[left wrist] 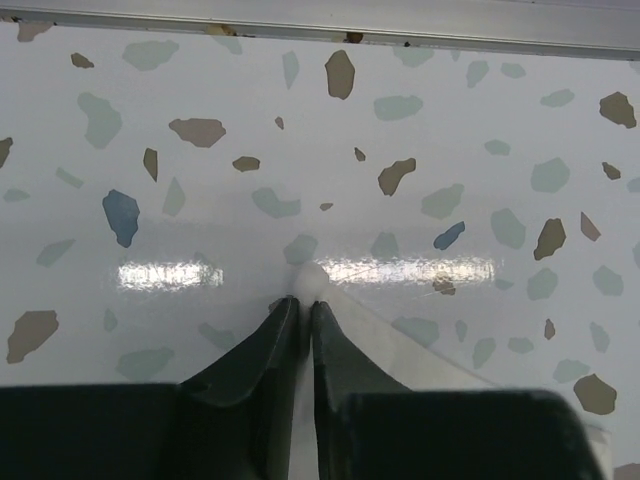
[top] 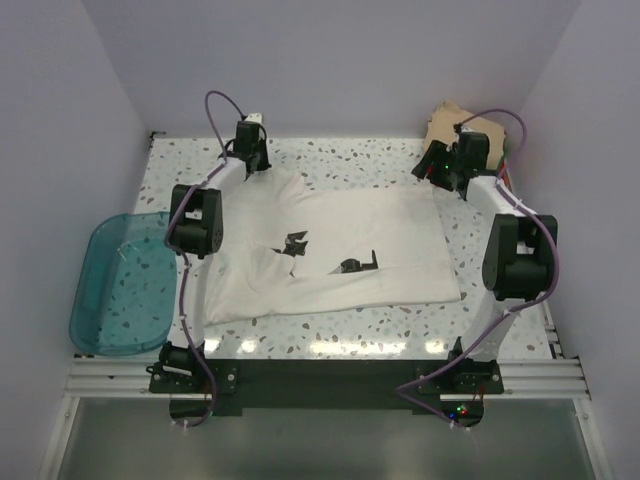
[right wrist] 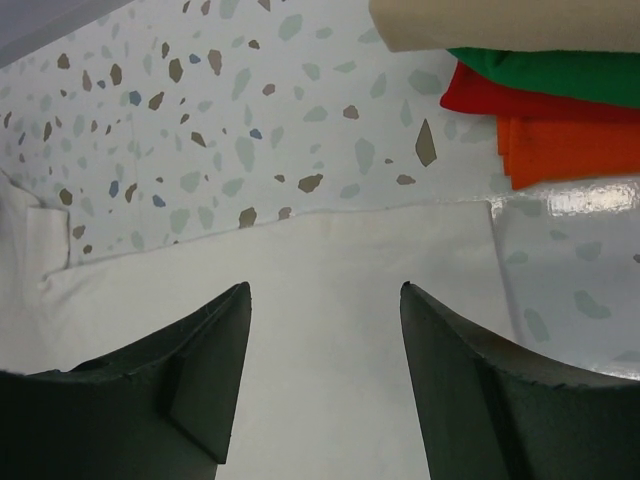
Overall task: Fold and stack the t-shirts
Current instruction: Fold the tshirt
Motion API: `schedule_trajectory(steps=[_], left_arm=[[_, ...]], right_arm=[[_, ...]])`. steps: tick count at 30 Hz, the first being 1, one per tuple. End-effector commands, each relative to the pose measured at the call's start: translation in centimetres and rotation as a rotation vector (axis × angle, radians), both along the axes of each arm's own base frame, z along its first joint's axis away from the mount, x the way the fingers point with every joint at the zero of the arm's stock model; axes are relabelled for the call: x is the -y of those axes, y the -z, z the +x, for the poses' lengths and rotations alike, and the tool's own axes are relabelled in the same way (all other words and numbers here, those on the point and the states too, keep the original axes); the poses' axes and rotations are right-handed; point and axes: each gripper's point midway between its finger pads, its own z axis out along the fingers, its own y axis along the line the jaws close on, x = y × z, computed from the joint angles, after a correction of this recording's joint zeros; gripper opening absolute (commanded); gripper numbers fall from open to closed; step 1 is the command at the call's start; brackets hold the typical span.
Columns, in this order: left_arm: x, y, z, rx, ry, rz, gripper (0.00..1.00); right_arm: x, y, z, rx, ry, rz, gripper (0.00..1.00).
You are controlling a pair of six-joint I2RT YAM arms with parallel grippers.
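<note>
A large white t-shirt (top: pixel 370 240) lies spread on the terrazzo table, with black print patches (top: pixel 295 243) showing. My left gripper (top: pixel 256 163) is at the shirt's far-left corner. In the left wrist view it (left wrist: pixel 305 302) is shut on a pinch of white cloth (left wrist: pixel 420 350). My right gripper (top: pixel 436 170) is open over the shirt's far-right corner. In the right wrist view it (right wrist: pixel 325 290) has the white cloth (right wrist: pixel 320 270) lying flat below the fingers. A folded stack sits just beyond: tan (right wrist: pixel 510 25), green (right wrist: pixel 560 70) and orange-red (right wrist: pixel 570 140) tees.
A translucent teal bin (top: pixel 120 285) sits at the left table edge. The folded stack, tan on top (top: pixel 455 120), is in the back-right corner by the wall. A metal rail (left wrist: pixel 320 25) runs along the table's far edge, close ahead of the left gripper.
</note>
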Motion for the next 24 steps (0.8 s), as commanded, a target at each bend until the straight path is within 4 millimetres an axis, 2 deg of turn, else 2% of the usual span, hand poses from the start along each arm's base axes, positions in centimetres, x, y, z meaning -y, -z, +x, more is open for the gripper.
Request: schedule_trajectory(steps=[1, 3, 4, 7, 8, 9, 11, 13, 17, 24], left_arm=[[0.5, -1.4, 0.8, 0.048, 0.01, -0.045, 0.11], [0.4, -2.1, 0.8, 0.066, 0.005, -0.046, 0.03], [0.2, -2.9, 0.9, 0.082, 0.0, -0.048, 0.01], [0.2, -4.7, 0.9, 0.125, -0.002, -0.055, 0.0], [0.0, -5.3, 0.9, 0.139, -0.008, -0.055, 0.0], [-0.1, -5.9, 0.6, 0.15, -0.007, -0.055, 0.0], [-0.3, -6.9, 0.4, 0.171, -0.008, -0.059, 0.0], [-0.2, -8.7, 0.8, 0.229, -0.004, -0.076, 0.0], [-0.1, -9.8, 0.8, 0.251, 0.008, -0.085, 0.0], [0.0, -10.5, 0.6, 0.265, 0.014, -0.089, 0.0]], right_arm=[[0.7, 0.2, 1.1, -0.014, -0.016, -0.071, 0.64], [1.1, 0.5, 1.6, -0.023, -0.025, -0.108, 0.64], [1.6, 1.7, 1.6, -0.057, -0.016, -0.131, 0.64], [2.6, 2.4, 2.0, -0.089, -0.001, -0.188, 0.63], [2.8, 3.4, 2.1, -0.112, -0.007, -0.208, 0.63], [3.0, 2.9, 2.8, -0.102, -0.007, -0.219, 0.62], [3.3, 4.4, 2.7, -0.152, -0.013, -0.241, 0.59], [3.6, 4.7, 3.2, -0.165, -0.008, -0.258, 0.57], [4.4, 6.7, 3.5, -0.214, 0.018, -0.28, 0.54], [4.5, 8.9, 3.6, -0.258, 0.038, -0.269, 0.45]])
